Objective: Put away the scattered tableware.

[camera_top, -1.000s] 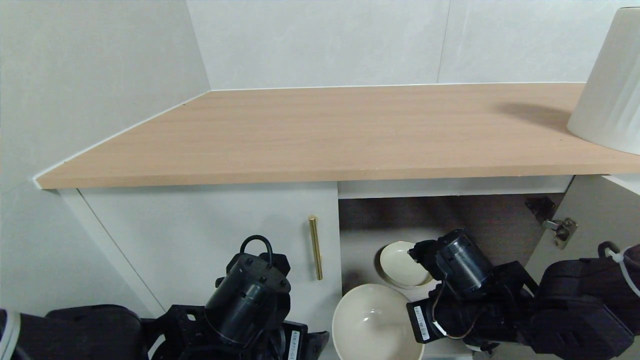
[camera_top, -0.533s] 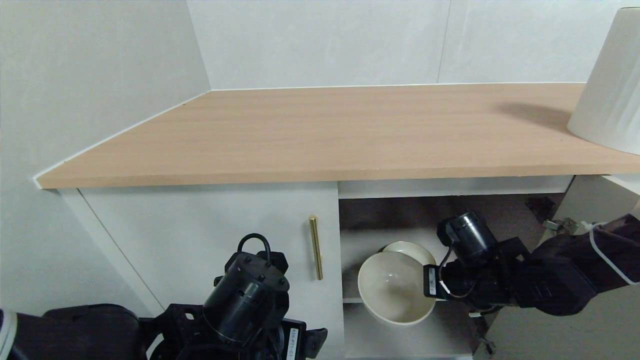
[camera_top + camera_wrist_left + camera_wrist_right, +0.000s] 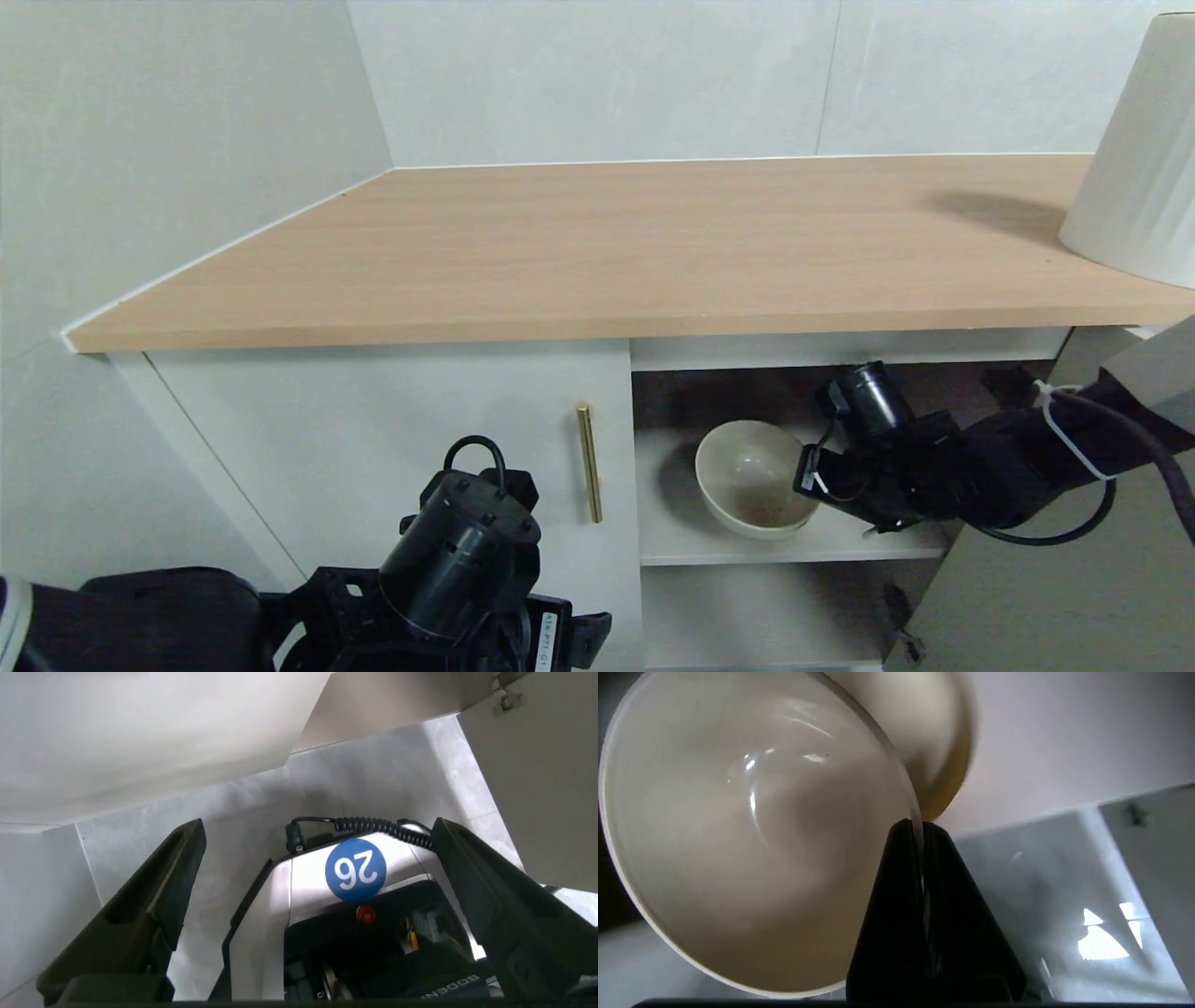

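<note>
One cream bowl (image 3: 752, 476) is gripped by its rim in the right gripper (image 3: 805, 471), low over the cabinet shelf (image 3: 672, 546) near its front edge, apparently being nested onto a second dish (image 3: 948, 737); lowering and release are called for next. The left gripper (image 3: 318, 859) is spread wide, empty, before the closed door (image 3: 373, 448).

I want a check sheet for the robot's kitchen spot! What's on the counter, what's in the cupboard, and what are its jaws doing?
Surface: wooden countertop; a white lampshade stands at its right end.
Job's things: cream bowl tilted at the cupboard shelf; a smaller cream dish sits behind it.
Clutter: nothing seen.
Grippers: right gripper, jaws shut on the bowl's rim; left gripper, jaws open and empty.
Cables: black cable loops under the right arm.
Surroundings: left cupboard door closed, with a gold handle; right door open; pale tiled walls.
</note>
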